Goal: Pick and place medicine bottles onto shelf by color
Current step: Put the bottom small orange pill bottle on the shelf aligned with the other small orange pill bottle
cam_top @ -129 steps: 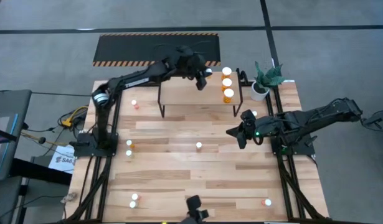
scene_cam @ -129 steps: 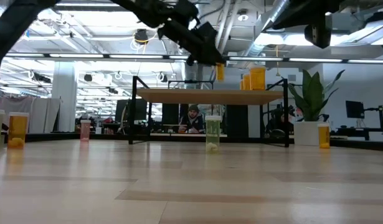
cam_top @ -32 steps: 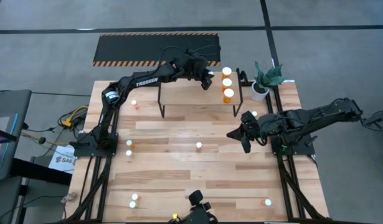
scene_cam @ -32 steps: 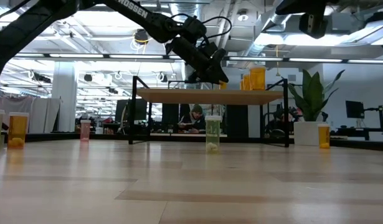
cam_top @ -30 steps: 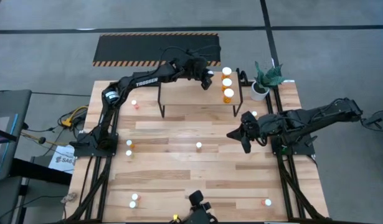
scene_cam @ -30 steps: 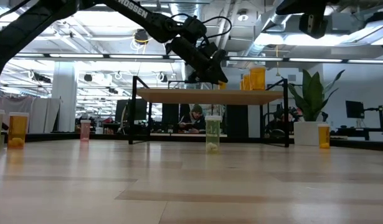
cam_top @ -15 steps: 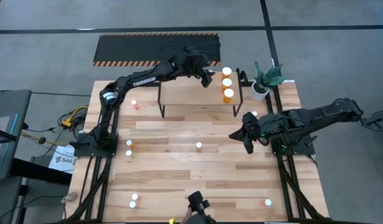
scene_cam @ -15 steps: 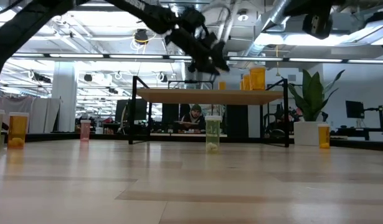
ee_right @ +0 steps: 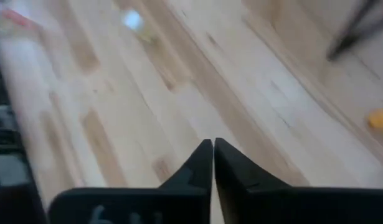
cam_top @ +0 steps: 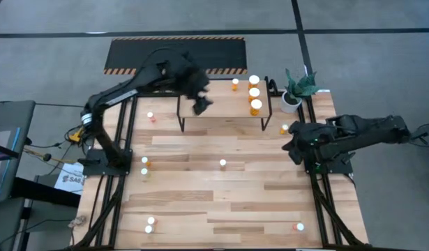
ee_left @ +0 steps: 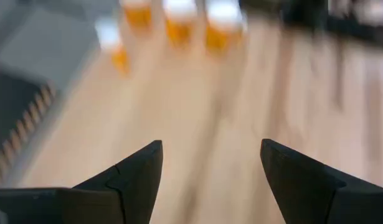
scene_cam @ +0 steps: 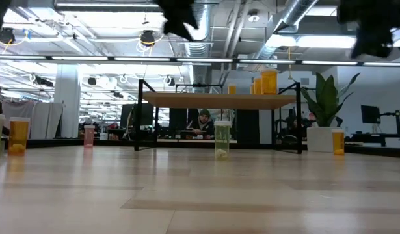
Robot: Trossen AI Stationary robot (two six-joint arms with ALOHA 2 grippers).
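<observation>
Orange medicine bottles on shelf, beyond empty, spread left fingers

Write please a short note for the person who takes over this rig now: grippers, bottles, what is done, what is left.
Left gripper: open, empty, over the shelf's left part.
Right gripper: shut, empty, over the table's right side.
Done: four orange bottles stand at the shelf's right end.
Left: the bottles on the table: one in the middle, one near the plant, three at the left, three along the near edge. No pink or yellow-green bottle is on the shelf.
</observation>
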